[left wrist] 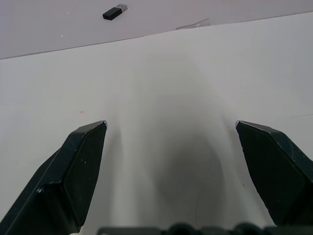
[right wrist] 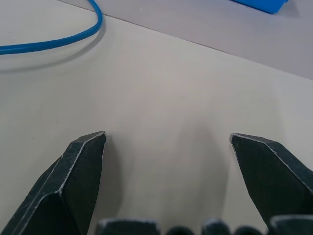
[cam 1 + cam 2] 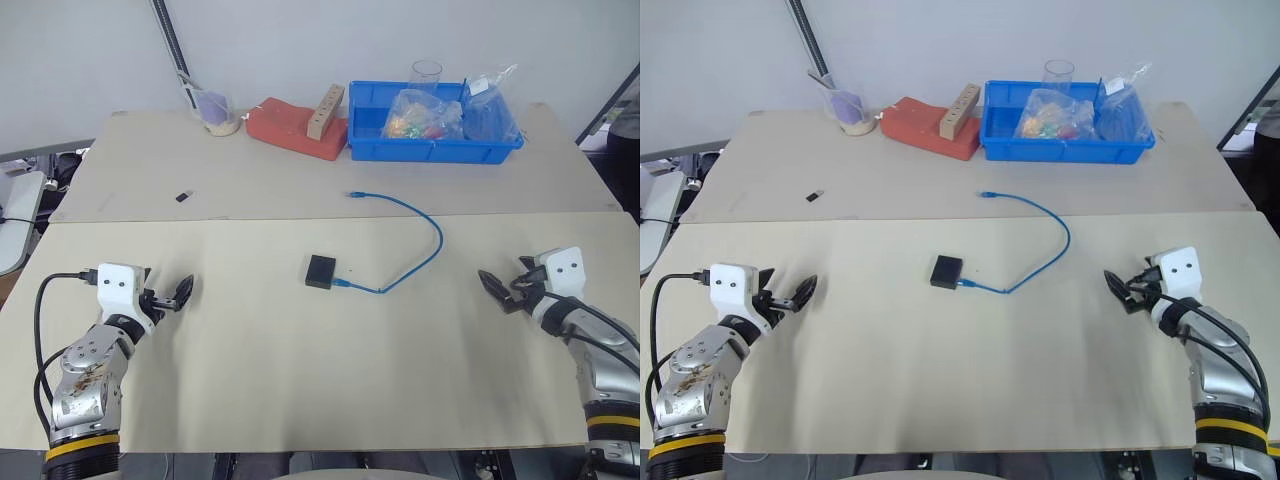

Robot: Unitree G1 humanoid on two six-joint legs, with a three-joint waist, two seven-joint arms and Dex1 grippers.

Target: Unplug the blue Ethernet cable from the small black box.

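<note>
In the head views I see the small black box (image 3: 320,271) in the middle of the near table (image 3: 300,380), with the blue Ethernet cable (image 3: 425,225) plugged in its right edge and curving away to the far board. My left gripper (image 3: 181,291) and right gripper (image 3: 493,285) stand far out on each side, both with fingers spread and empty.

In the left wrist view, the two fingers (image 1: 73,171) are wide apart over bare table; a tiny black piece (image 1: 114,12) lies far ahead.

In the right wrist view, the fingers (image 2: 78,176) are also apart, and the cable passes in the distance.

My worry: the box looks light. If I pull the cable with one hand only, the box may slide with it and the plug may stay latched.
</note>
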